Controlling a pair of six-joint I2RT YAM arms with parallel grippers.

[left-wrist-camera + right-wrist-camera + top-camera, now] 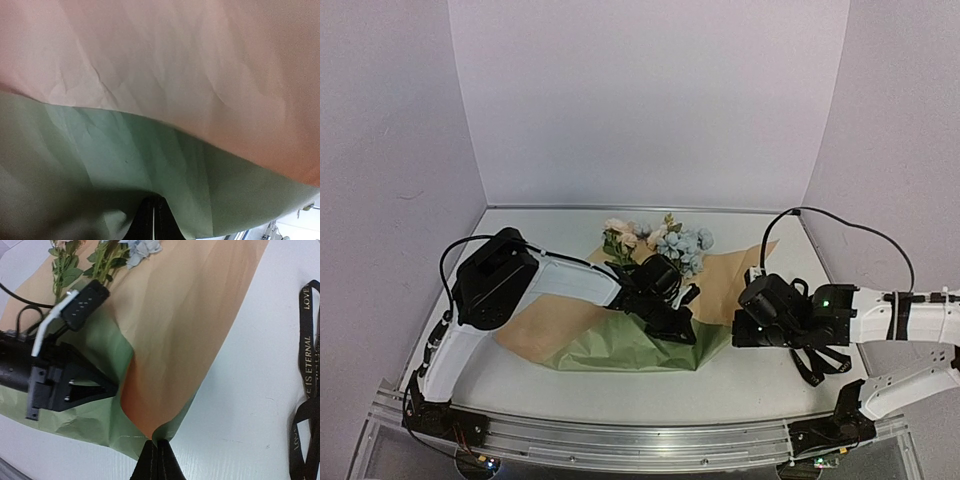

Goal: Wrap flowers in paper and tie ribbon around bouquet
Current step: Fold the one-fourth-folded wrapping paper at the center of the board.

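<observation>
Creased paper (165,75) fills the left wrist view
Its tan-peach side covers the upper part and its olive green side the lower, the two meeting along a curved edge that drops from left to right. At the bottom centre the dark fingers of the left gripper (153,222) stand pressed together, their tips lost in the green fold

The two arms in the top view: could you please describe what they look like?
Both the left arm and the right arm have white links and bulky black joint housings. A black cable runs off each. The right arm shows a small green light and a dark band round its white link. The fingers are black wedges.
</observation>
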